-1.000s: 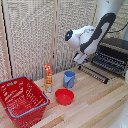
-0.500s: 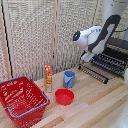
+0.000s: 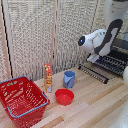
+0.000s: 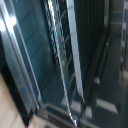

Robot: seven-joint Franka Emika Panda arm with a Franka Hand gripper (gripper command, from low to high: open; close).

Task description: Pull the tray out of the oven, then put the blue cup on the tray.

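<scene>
The oven (image 3: 121, 50) stands at the exterior view's right edge with its front door (image 3: 93, 73) dropped open. The tray (image 3: 113, 63), a dark wire rack, lies at the oven's mouth above the door. My gripper (image 3: 93, 57) hangs over the door's outer end, close to the tray; its fingers are open. The wrist view is smeared and shows only thin wire bars (image 4: 60, 30), dark door glass (image 4: 30, 55) and a corner of the wooden table. Upright on the wooden table, the blue cup (image 3: 69, 79) is well to the exterior view's left of the door.
A red bowl (image 3: 64, 96) sits just in front of the cup. A tall orange-yellow box (image 3: 48, 77) stands beside the cup. A red mesh basket (image 3: 22, 102) fills the table's left front. A wicker screen (image 3: 50, 30) closes off the back.
The arm's wrist has shifted a little toward the exterior view's right, nearer the oven. The cup, bowl, box and basket have not moved.
</scene>
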